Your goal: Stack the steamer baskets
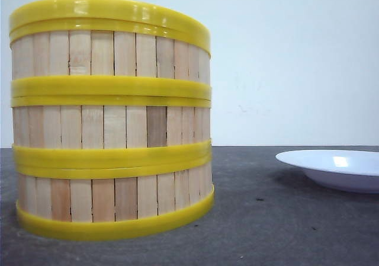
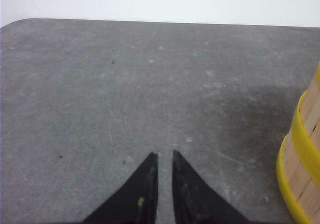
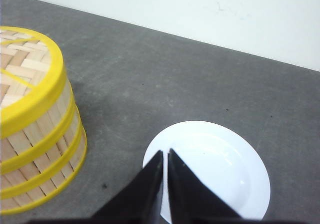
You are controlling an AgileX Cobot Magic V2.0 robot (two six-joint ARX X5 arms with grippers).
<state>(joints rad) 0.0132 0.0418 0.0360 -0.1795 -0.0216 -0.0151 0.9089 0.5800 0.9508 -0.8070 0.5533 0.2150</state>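
Steamer baskets of pale slats, yellow-rimmed, stand stacked on grey table.

Only the fingers show in the wrist views. The left fingers are matte black, tapering to points, with small yellowish specks, perhaps wear. The right fingers are plain black wedges.

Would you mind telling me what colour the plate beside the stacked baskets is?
Plain white, without pattern; the plate shows best in the right wrist view.
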